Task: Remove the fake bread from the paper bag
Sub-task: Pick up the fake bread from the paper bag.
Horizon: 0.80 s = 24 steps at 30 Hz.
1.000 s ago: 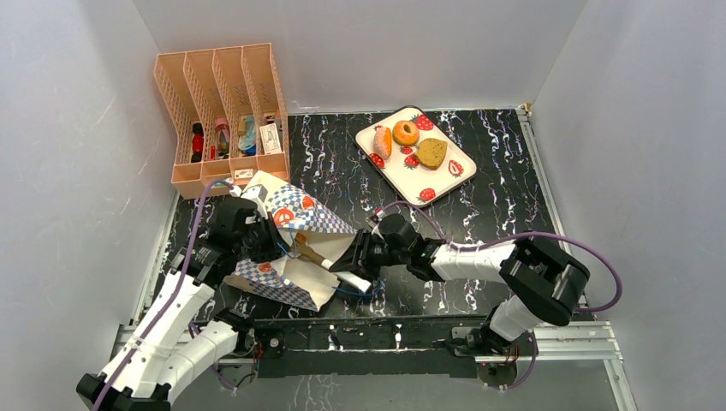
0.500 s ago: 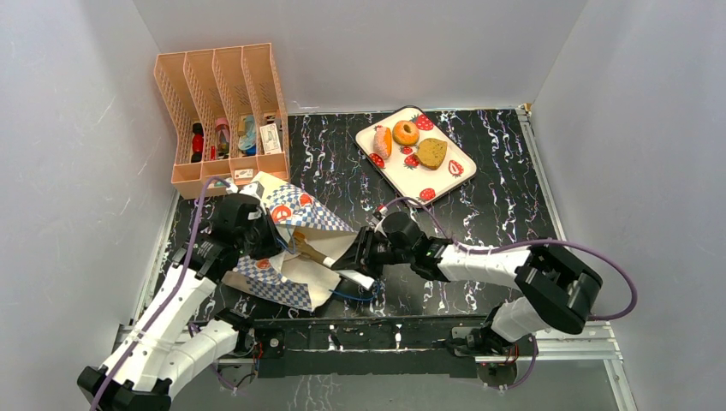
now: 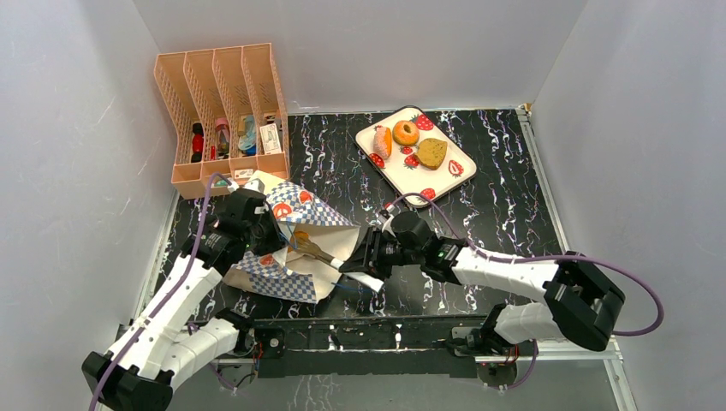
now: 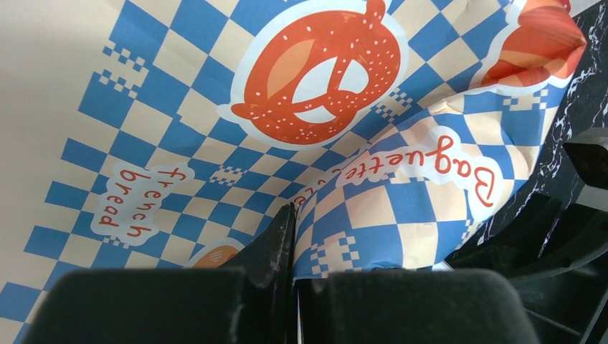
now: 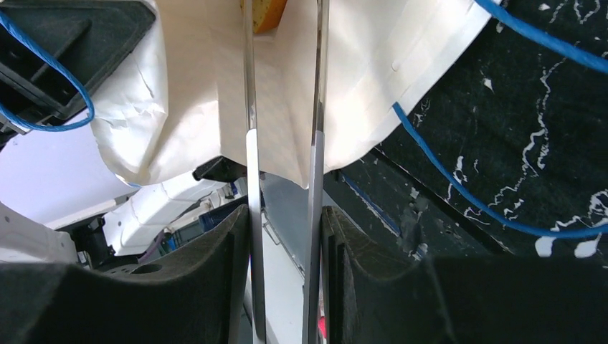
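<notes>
The paper bag (image 3: pixel 287 257) lies on its side at the lower left of the black marbled worktop (image 3: pixel 496 197), its mouth facing the middle of the top view. The left wrist view fills with its blue-and-cream chequered band: a red pretzel logo (image 4: pixel 315 64) sits at upper centre. At lower left a white label reads "french bread" in red script, and at right another reads "Baguette". A further line under the fold is too creased to read.

The left hand (image 4: pixel 292 240) is clenched on a fold of the bag, its jaws pressed together. The right hand (image 5: pixel 285 215) grasps metal tongs (image 5: pixel 249 107), its pads squeezing the two arms. The tong tips reach inside the bag's mouth to an orange-yellow piece of fake bread (image 5: pixel 265 10) at the top edge of the right wrist view. Whether the tips pinch it cannot be told. Thin blue cord handles (image 5: pixel 459 193) trail over the worktop.

At upper centre of the top view, a strawberry-print tray (image 3: pixel 445 178) carries a ring donut (image 3: pixel 405 133), a pinkish roll (image 3: pixel 383 141) and a toast slice (image 3: pixel 431 153). A peach file rack (image 3: pixel 184 94) stands at upper left.
</notes>
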Tool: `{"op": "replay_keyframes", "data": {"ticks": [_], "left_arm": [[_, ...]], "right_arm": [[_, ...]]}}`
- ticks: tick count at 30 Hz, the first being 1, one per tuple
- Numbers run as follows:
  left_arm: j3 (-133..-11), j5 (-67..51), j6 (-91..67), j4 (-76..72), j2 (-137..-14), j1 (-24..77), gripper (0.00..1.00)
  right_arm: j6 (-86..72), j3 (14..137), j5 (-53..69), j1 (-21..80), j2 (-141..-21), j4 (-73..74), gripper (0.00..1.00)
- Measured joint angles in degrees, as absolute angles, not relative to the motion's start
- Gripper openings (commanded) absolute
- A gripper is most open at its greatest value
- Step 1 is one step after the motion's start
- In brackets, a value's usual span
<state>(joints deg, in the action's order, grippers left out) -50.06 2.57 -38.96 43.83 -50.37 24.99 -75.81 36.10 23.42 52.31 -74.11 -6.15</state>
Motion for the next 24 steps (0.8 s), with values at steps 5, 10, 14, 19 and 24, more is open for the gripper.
{"op": "replay_keyframes", "data": {"ticks": [5,10,14,19,24], "left_arm": [[-50.39,3.73,-39.77,43.72,-50.52,24.99,0.0],[-50.65,4.12,-40.1,43.46,-50.94,24.99,0.0],[-50.65,4.19,-40.05,43.57,-51.64,24.99,0.0],[-50.65,5.5,-40.16,43.81,-51.55,24.99,0.0],[-50.65,6.83,-40.62,43.81,-51.4,24.99,0.0]], "right_arm": [[-74.02,36.1,23.44,51.79,-72.36,-3.16,0.0],[-72.34,36.1,23.33,51.53,-69.8,-0.56,0.0],[-71.0,35.86,22.98,51.29,-67.11,1.78,0.0],[-69.45,35.38,22.15,51.03,-62.35,6.31,0.0],[-68.53,34.98,21.74,50.63,-57.76,10.63,0.0]]}}
